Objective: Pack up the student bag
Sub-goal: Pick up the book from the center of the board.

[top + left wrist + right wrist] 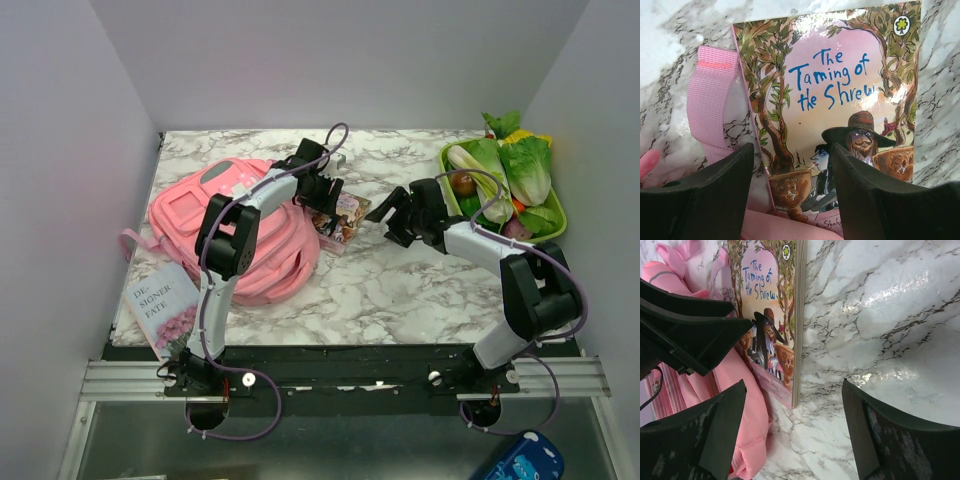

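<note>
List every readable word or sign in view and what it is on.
"The Taming of the Shrew": storybook cover.
Clover logo, wordless: its top corner.
"Sha...", rest hidden: its bottom edge.
"DE-SIGNER FATE": flowered book at near left.
Blue packet: print too small to read.

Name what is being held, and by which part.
Nothing held. Both are open: the left end effector above the book, the right end effector beside it.

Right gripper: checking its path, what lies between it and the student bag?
A book, The Taming of the Shrew, under the left gripper, beside the student bag; clearest in the top view.
</note>
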### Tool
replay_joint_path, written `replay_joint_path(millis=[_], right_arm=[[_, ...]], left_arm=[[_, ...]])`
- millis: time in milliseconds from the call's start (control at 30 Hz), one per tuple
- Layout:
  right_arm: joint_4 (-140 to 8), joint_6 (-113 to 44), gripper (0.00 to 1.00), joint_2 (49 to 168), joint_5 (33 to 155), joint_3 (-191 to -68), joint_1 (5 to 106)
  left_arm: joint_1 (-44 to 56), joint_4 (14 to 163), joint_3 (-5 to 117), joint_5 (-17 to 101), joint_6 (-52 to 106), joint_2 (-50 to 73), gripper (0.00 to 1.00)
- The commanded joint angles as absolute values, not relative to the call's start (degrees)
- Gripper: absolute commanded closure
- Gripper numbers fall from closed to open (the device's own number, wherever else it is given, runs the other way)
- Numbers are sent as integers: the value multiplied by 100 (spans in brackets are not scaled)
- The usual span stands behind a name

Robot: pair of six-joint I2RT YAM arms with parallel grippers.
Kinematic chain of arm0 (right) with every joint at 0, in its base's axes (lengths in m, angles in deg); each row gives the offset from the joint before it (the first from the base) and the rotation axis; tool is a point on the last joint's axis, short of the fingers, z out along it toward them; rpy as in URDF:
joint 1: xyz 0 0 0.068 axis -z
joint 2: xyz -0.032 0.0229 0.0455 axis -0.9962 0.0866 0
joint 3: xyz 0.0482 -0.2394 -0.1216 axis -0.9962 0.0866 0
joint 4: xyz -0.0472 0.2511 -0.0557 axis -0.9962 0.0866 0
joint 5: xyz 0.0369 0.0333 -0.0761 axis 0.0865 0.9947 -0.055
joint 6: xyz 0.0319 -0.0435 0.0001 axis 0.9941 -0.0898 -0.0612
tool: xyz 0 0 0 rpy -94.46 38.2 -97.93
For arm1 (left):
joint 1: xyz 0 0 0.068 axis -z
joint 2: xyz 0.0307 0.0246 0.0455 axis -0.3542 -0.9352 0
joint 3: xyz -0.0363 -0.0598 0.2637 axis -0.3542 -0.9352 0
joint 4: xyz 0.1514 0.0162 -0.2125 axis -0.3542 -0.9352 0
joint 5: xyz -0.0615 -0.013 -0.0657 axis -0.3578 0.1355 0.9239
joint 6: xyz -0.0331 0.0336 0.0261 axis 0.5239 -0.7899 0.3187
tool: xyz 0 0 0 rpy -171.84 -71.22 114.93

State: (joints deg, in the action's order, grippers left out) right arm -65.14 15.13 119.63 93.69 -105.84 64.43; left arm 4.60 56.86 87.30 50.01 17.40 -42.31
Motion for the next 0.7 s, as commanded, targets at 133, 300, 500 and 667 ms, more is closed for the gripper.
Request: replay_joint_path(millis=[133, 300, 500, 667], right_arm=[[-6803, 1612, 14, 12392, 9607, -10605, 6473], [-7340, 1937, 15, 12788, 9808, -10457, 6473], [-7631, 2227, 16, 13245, 10028, -10465, 6473], [-8052, 2359, 20, 13290, 10301, -10395, 6455]], left_arm=[[465, 5145, 9056, 6213, 1602, -4558, 34], [580, 5047, 8820, 6961, 1277, -4471, 37], [667, 5231, 8248, 7313, 1417, -4278, 41], [703, 5487, 7870, 7498, 1540, -4154, 43]])
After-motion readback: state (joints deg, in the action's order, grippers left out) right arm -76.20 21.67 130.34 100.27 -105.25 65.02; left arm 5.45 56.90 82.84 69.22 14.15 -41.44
